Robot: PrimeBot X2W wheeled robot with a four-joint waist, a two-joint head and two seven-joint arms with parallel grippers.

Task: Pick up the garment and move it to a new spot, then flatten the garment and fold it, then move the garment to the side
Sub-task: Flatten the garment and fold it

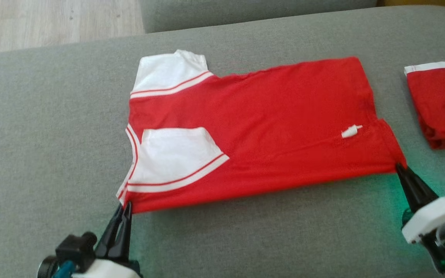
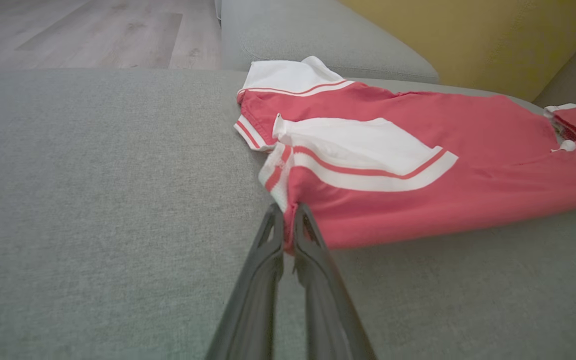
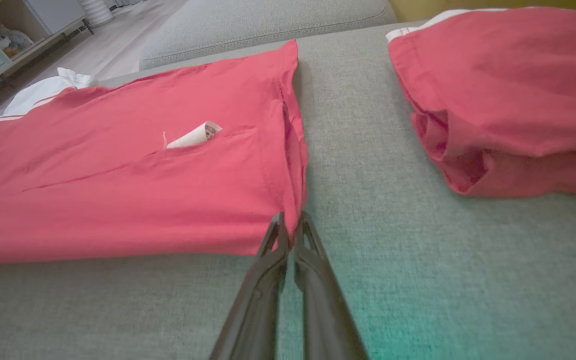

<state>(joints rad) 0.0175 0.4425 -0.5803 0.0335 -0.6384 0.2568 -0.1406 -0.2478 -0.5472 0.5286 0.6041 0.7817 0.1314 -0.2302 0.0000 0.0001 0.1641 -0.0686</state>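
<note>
The garment (image 1: 269, 112) is a red shirt with white sleeves, lying folded lengthwise on the grey sofa seat (image 1: 45, 127). My left gripper (image 1: 126, 206) is shut on its near left corner by the collar, seen close in the left wrist view on the garment (image 2: 418, 200) with the left gripper (image 2: 288, 215) pinching the collar corner. My right gripper (image 1: 399, 166) is shut on the near right corner at the bottom hem; the right wrist view has the right gripper (image 3: 290, 220) closed on the garment (image 3: 143, 175) edge. A white label (image 1: 350, 131) sticks out near the hem.
A second red garment (image 1: 442, 108) with a white edge lies bunched at the right of the seat, also close by as the second red garment (image 3: 508, 95). The sofa back cushion (image 1: 253, 11) rises behind. Wooden floor (image 1: 52, 23) shows at the far left.
</note>
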